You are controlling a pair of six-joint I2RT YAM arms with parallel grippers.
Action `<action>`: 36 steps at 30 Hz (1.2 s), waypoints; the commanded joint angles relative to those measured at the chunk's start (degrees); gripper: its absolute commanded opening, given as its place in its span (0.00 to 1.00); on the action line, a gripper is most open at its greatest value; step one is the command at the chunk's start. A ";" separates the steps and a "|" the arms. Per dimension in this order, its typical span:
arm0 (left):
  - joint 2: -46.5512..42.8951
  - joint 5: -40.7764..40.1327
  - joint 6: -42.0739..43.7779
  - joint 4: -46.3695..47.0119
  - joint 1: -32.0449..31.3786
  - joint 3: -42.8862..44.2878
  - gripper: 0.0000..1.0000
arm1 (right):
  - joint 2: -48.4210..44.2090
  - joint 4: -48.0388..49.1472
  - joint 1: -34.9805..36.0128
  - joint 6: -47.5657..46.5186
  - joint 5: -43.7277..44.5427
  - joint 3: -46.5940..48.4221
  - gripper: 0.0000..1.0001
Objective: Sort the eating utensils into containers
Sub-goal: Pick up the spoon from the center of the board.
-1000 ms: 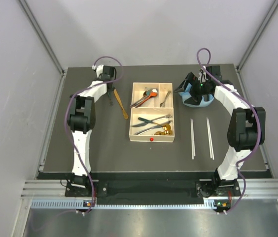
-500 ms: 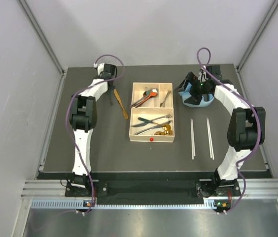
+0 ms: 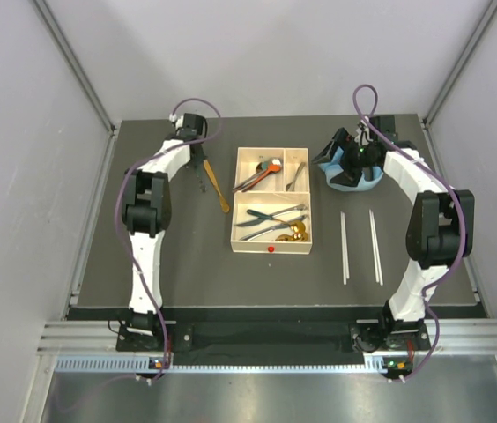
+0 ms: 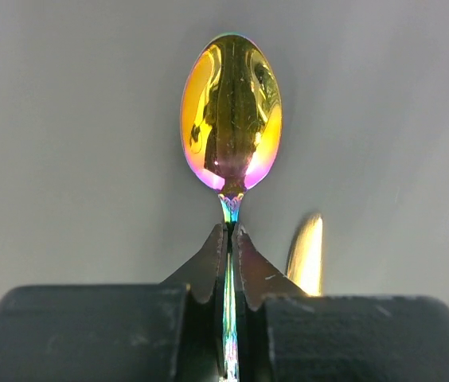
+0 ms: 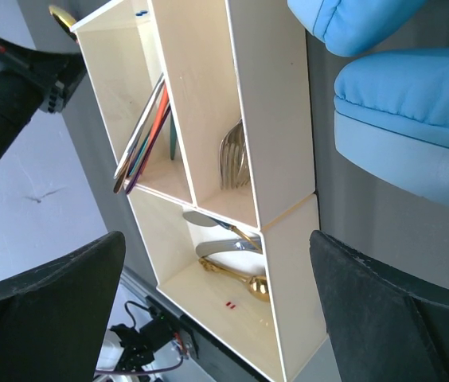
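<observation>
The left arm (image 3: pixel 147 207) stretches far across the worktop (image 3: pixel 178 256), elbow raised and wrist bent down, so that the left tool (image 3: pixel 200 172) sits at about 10 o'clock from the tray (image 3: pixel 234 220). In the wrist view the left tool (image 4: pixel 228 239) is clamped tight on the thin neck of a gold spoon (image 4: pixel 231 119), whose shiny bowl points away from it at 12 o'clock. A second gold sliver (image 4: pixel 307 253) shows at the fingers' 3 o'clock side. From above, a long gold piece (image 3: pixel 217 189) lies on the worktop between this tool and the tray; it is not the clamped spoon. The right arm (image 3: pixel 429 225) curves out to 2 o'clock from the tray, and its right tool (image 3: pixel 354 160) hangs over the blue headphones (image 3: pixel 347 176). The right tool (image 5: pixel 216 239) has its jaws spread wide with nothing between them. Two pairs of chopsticks (image 3: pixel 344 247) lie apart at the tray's 3 o'clock side. Against a second earlier, the left jaws have drawn shut onto the spoon while the wrist barely shifted. The right arm, the tray and the chopsticks lie as they did.
</observation>
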 commanded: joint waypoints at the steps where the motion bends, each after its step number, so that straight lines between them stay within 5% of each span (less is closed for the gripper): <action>1: -6.24 6.58 2.08 -11.81 -0.17 -7.46 0.00 | -0.05 0.95 -0.56 -0.88 -1.16 2.32 0.99; 14: -25.14 11.34 5.61 -8.76 -0.61 -29.18 0.00 | 1.54 2.54 -0.21 -0.09 -1.69 3.28 0.98; 34: -23.57 11.16 8.25 -11.12 -0.61 -22.07 0.00 | -0.48 3.33 0.23 -0.53 -0.72 1.44 0.98; 36: -23.39 11.25 7.98 -12.96 -0.61 -21.72 0.08 | -0.66 3.16 0.23 -0.62 -0.72 1.44 0.98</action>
